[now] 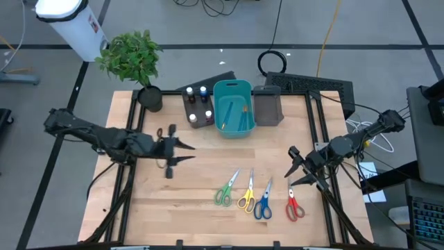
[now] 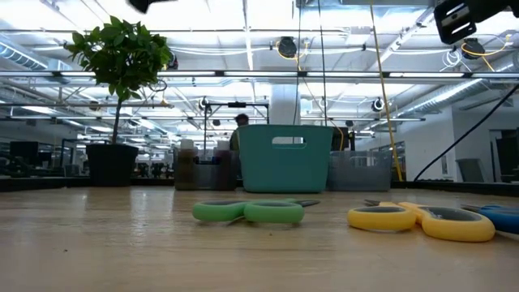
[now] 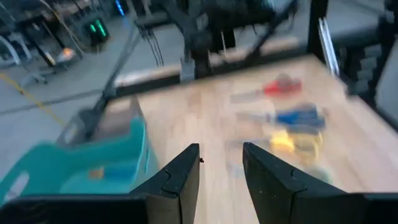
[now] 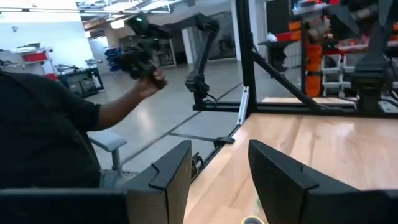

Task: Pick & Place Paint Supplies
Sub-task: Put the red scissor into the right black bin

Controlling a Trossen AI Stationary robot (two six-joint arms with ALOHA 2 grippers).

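Four scissors lie flat on the wooden table near its front: green (image 1: 223, 193), yellow (image 1: 245, 198), blue (image 1: 262, 206) and red (image 1: 293, 207). In the low view the green scissors (image 2: 247, 212) and the yellow scissors (image 2: 422, 221) show up close. Small dark bottles (image 1: 197, 103) with white or blue caps stand in a dark grey bin at the back. Thin brushes (image 1: 236, 114) lie in the teal bin (image 1: 232, 89). My left gripper (image 1: 186, 153) hovers open over the table's left half. My right gripper (image 1: 294, 167) hangs open above the right side, a little beyond the red scissors. Neither gripper has anything between its fingers.
A second dark grey bin (image 1: 269, 107) stands to the right of the teal bin. A potted plant (image 1: 139, 62) sits at the far left corner. A person (image 4: 50, 137) with a hand raised shows beyond the table in the right wrist view.
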